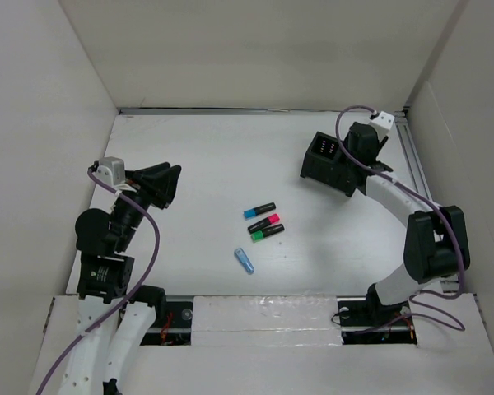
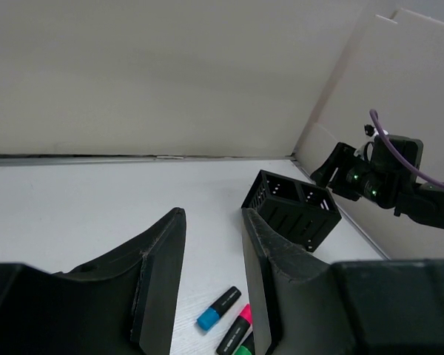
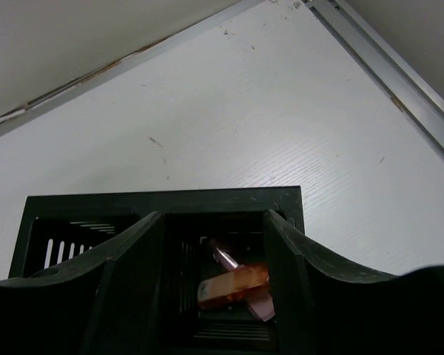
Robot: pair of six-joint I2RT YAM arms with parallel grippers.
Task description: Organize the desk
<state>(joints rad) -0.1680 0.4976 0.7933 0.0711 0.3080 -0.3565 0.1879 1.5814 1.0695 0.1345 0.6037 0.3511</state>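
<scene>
Jaws partly open and empty on my right gripper [image 3: 214, 222], poised over the black holder [image 3: 163, 200] at upper right of the overhead view. Left gripper [image 2: 212, 216] partly open too, mid-left. Three highlighters [image 1: 264, 221] lie centre-frame on the desk [image 1: 198, 156], which fills the middle of the frame.

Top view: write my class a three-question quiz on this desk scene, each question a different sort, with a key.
1. True or false: the holder stands on the left half of the desk.
2. How many highlighters lie mid-desk?
3. Which end effector hangs over the holder: A left, B right?
Key: 1 false; 2 three; 3 B, the right end effector.
</scene>
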